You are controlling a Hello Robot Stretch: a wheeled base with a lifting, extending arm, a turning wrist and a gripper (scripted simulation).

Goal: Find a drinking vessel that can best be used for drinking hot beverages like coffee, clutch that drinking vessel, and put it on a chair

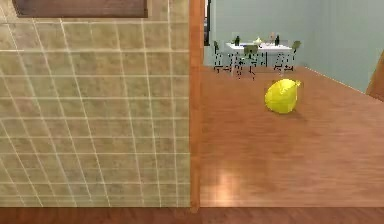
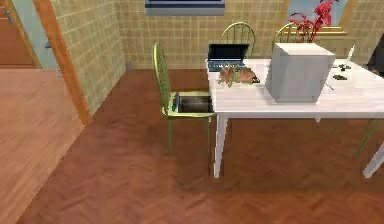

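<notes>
Forward view: a beige square-tiled wall (image 1: 90, 110) on the left gives way to a glossy wood-plank floor (image 1: 300, 160). A rounded yellow object (image 1: 283, 96) lies there, with a dining set (image 1: 255, 52) far beyond. Arm side view: a thin-framed yellow-green chair (image 2: 183, 100) with a flat dark object on its seat stands at the left end of a smooth white worktop (image 2: 245, 98). The worktop carries an open laptop (image 2: 228, 57), a lumpy reddish-brown item (image 2: 240, 75) and a plain grey box (image 2: 298, 72). Where the drinking vessel is cannot be told, nor can the pincer's state.
</notes>
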